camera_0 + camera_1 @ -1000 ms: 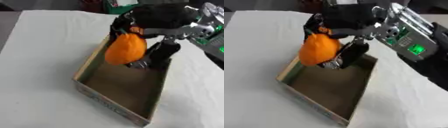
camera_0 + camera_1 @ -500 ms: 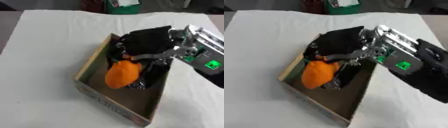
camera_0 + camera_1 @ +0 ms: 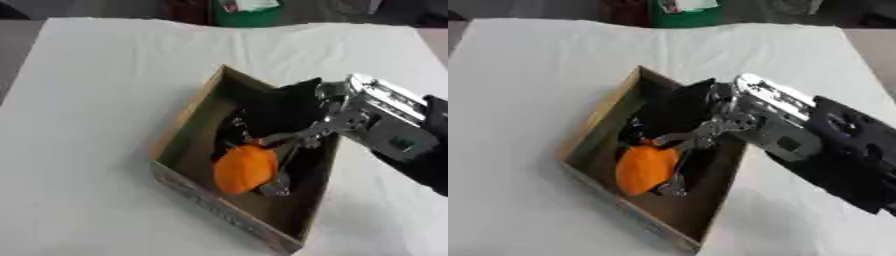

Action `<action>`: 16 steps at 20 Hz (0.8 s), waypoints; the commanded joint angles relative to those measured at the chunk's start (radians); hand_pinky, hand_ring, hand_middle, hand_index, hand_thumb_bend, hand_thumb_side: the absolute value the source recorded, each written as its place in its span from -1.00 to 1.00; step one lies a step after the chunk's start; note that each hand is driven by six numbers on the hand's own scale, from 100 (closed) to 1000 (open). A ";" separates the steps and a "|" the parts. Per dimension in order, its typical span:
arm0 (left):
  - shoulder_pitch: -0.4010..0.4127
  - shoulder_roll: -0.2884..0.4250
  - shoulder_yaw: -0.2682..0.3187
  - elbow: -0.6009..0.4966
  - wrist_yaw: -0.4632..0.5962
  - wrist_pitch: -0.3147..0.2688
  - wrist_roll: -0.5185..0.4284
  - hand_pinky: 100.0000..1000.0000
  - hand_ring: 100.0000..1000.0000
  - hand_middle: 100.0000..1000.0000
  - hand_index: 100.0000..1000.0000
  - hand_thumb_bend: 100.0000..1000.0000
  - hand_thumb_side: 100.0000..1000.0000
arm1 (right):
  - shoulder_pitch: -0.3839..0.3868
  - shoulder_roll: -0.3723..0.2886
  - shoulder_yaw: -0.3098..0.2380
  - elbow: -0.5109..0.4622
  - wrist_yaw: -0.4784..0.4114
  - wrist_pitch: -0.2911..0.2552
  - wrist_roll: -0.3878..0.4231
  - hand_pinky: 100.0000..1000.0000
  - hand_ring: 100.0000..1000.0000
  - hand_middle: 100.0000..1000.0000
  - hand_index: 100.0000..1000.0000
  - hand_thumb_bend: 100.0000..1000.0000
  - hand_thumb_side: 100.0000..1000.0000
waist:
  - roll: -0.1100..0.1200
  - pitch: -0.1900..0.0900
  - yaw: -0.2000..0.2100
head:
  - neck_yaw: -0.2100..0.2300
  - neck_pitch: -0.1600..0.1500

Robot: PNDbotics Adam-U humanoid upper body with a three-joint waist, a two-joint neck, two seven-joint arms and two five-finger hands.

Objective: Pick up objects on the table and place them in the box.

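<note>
Now right hand (image 3: 280, 117) inside box (image 3: 188, 117), fingers (image 3: 284, 150) curled round orange object (image 3: 243, 169)

A cardboard box (image 3: 182, 122) sits mid-bench (image 3: 87, 90). The right hand (image 3: 271, 117) reaches in from the right. A rounded object (image 3: 243, 169) lies inside, under the hand.

I see a white cloth (image 3: 105, 90) covering the desk, and past its far edge a green container (image 3: 247, 11) on the floor

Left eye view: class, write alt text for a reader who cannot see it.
The robot's right hand reaches into an open cardboard box on a white table, its fingers curled round an orange object low inside the box.
</note>
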 commanded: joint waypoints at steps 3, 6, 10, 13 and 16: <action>-0.009 0.010 -0.001 -0.020 0.004 0.001 -0.008 -0.28 0.07 0.24 0.21 -1.00 0.38 | -0.007 -0.021 -0.012 0.007 0.038 -0.052 0.080 0.70 0.96 0.83 1.00 0.30 -0.14 | 0.007 -0.017 -0.001 | -0.001 0.000; -0.006 0.008 0.000 -0.020 0.004 0.003 -0.009 -0.28 0.07 0.24 0.21 -1.00 0.38 | 0.000 -0.041 -0.033 -0.008 0.045 -0.064 0.083 0.70 0.97 0.84 1.00 0.43 -0.12 | 0.010 -0.020 -0.005 | 0.002 0.001; -0.003 0.005 -0.003 -0.020 0.005 0.005 -0.013 -0.28 0.07 0.25 0.21 -1.00 0.38 | 0.016 -0.089 -0.089 -0.062 0.015 -0.053 0.064 0.69 0.97 0.84 1.00 0.49 -0.03 | 0.012 -0.025 -0.011 | 0.006 0.000; -0.003 0.003 -0.002 -0.020 0.005 0.006 -0.015 -0.28 0.07 0.25 0.21 -1.00 0.38 | 0.053 -0.130 -0.173 -0.101 -0.045 -0.020 0.004 0.71 0.94 0.82 1.00 0.40 0.15 | 0.015 -0.025 -0.016 | 0.010 -0.002; -0.005 0.000 0.001 -0.020 0.004 0.006 -0.012 -0.28 0.07 0.25 0.21 -1.00 0.37 | 0.090 -0.137 -0.287 -0.106 -0.145 0.020 -0.096 0.74 0.91 0.80 1.00 0.41 0.30 | 0.020 -0.022 -0.022 | 0.018 -0.009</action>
